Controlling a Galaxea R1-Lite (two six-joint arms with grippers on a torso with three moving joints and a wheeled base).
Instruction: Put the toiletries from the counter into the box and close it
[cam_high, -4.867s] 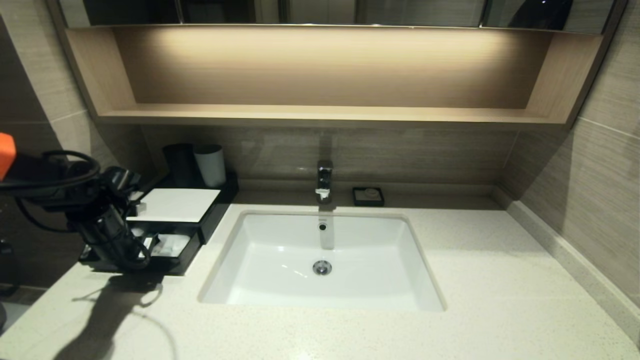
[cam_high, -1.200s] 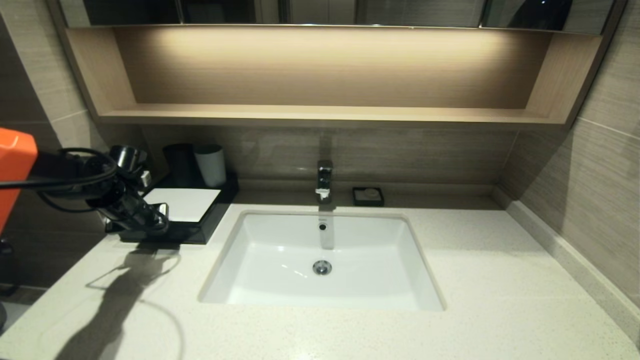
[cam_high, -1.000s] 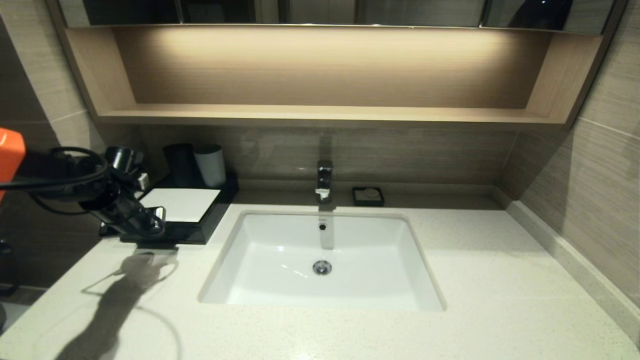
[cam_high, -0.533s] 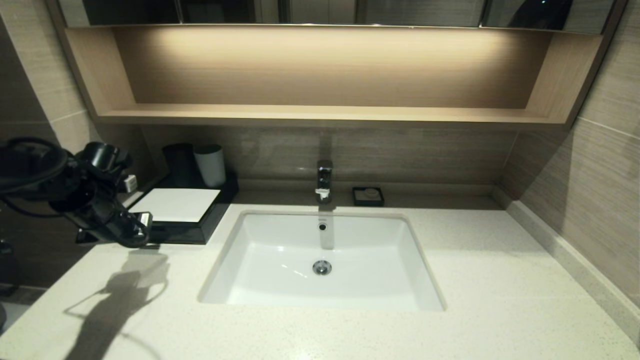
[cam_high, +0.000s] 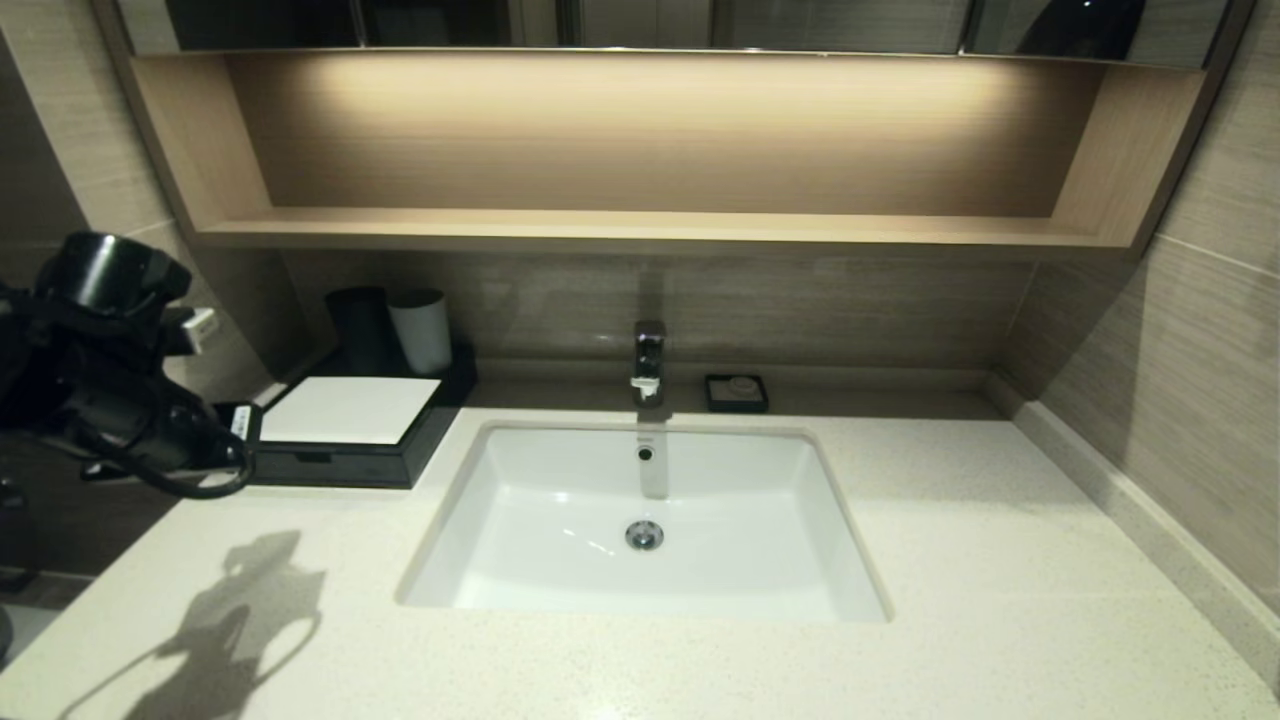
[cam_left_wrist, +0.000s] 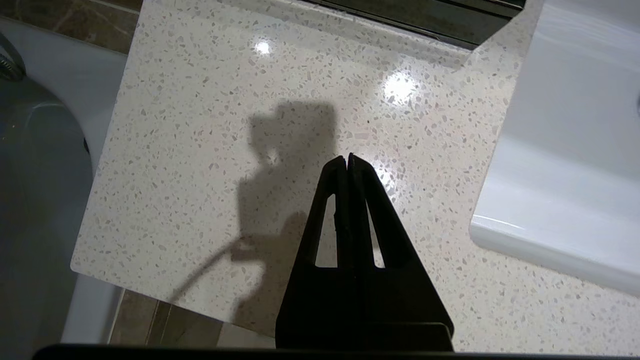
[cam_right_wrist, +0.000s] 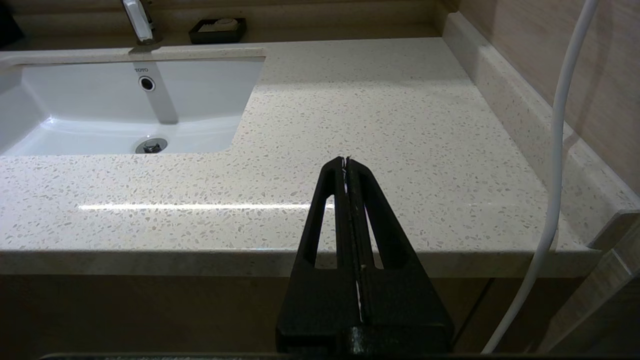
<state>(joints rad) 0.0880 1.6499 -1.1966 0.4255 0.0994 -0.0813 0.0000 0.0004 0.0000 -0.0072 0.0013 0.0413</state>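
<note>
The black box (cam_high: 345, 462) with a white top panel (cam_high: 350, 409) stands at the back left of the cream counter (cam_high: 1000, 560), its front drawer shut. No toiletries but the soap in its dish show anywhere on the counter. My left arm (cam_high: 120, 410) is to the left of the box and apart from it. The left gripper (cam_left_wrist: 347, 159) is shut and empty, above bare counter (cam_left_wrist: 200, 125) next to the sink (cam_left_wrist: 575, 150). My right gripper (cam_right_wrist: 345, 161) is shut and empty, low before the counter's front right edge, out of the head view.
The white sink (cam_high: 640, 520) is set in the middle, with a faucet (cam_high: 648, 360) and a small black soap dish (cam_high: 736, 392) behind it. A dark cup (cam_high: 360, 325) and a white cup (cam_high: 421, 328) stand behind the box. A wooden shelf (cam_high: 640, 225) hangs above. A white cable (cam_right_wrist: 560, 150) hangs by the right gripper.
The box's drawer, open earlier with items inside, is now shut. My left arm has drawn back to the left and upward, away from the box front.
</note>
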